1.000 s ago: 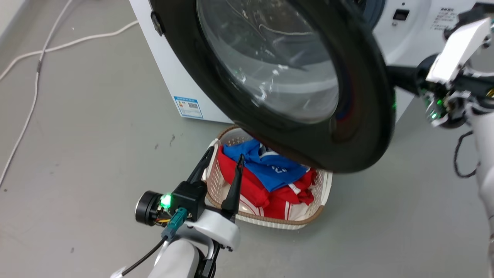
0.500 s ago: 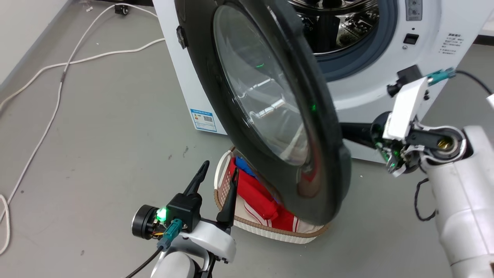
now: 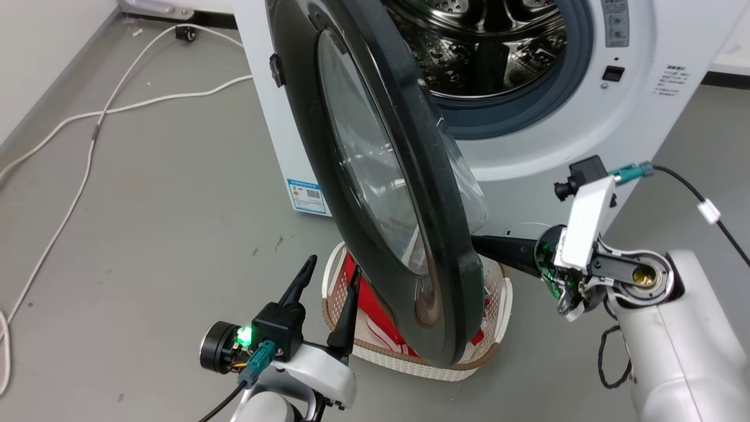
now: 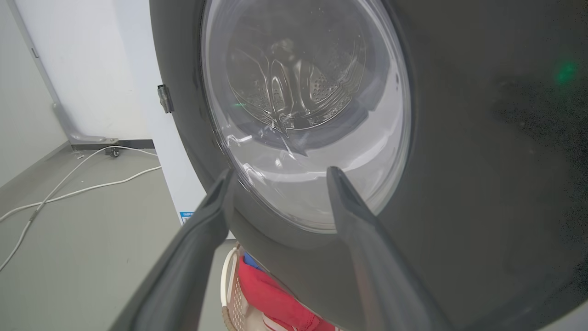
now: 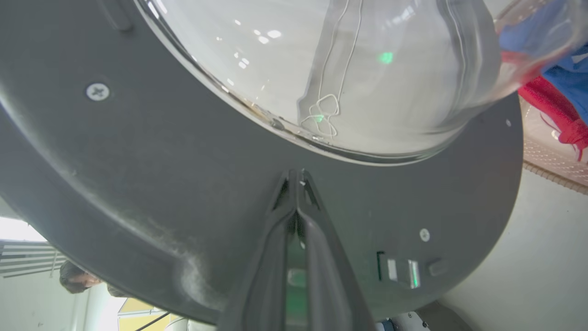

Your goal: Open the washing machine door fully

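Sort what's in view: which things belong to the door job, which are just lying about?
Job: round black-rimmed glass washing machine door; white front-loading washing machine; right gripper, fingers shut against the door.
Lying about: white lattice laundry basket with red and blue clothes; white floor cable.

The washing machine door [image 3: 381, 187] has a glossy black rim around clear smooth glass; behind that door the washing machine [image 3: 644, 105] looks smooth white with a shiny perforated metal drum [image 3: 486, 47], and below the door a white plastic lattice basket [image 3: 404, 364] holds red cloth [image 3: 378, 319].
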You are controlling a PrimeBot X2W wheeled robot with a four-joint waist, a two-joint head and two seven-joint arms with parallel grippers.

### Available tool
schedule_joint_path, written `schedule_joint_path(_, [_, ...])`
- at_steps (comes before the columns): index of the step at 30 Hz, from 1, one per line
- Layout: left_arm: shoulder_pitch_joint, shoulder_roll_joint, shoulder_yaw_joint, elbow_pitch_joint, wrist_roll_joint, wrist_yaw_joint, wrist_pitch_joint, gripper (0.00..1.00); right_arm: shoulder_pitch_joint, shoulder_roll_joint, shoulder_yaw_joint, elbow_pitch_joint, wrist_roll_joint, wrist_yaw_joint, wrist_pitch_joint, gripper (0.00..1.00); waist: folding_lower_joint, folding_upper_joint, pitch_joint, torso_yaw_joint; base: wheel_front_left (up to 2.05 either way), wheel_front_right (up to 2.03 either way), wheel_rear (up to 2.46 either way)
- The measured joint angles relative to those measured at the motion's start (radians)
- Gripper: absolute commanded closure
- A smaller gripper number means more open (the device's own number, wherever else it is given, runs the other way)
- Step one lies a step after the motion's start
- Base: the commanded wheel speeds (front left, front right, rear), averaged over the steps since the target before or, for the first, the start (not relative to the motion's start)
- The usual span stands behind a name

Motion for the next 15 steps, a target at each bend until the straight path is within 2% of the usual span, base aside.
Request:
schedule_joint_path(1, [0.000, 0.000, 0.000, 0.000, 0.000, 0.000, 0.000, 0.00, 0.000, 0.000, 0.000, 0.000, 0.000, 0.000, 0.000, 1.00, 0.0000, 0.0000, 0.000, 0.000, 0.00, 0.00, 0.00])
schedule_joint_path(8, [0.016, 0.000, 0.016, 0.007, -0.002, -0.010, 0.000, 0.00, 0.114, 0.014, -0.088, -0.107, 0.000, 0.000, -0.192, 1.00, 0.0000, 0.0000, -0.031, -0.041, 0.00, 0.00, 0.00])
schedule_joint_path(15, [0.028, 0.000, 0.039, 0.013, -0.027, -0.020, 0.000, 0.00, 0.243, 0.016, -0.151, -0.243, -0.047, 0.000, -0.368, 1.00, 0.0000, 0.0000, -0.048, -0.088, 0.00, 0.00, 0.00])
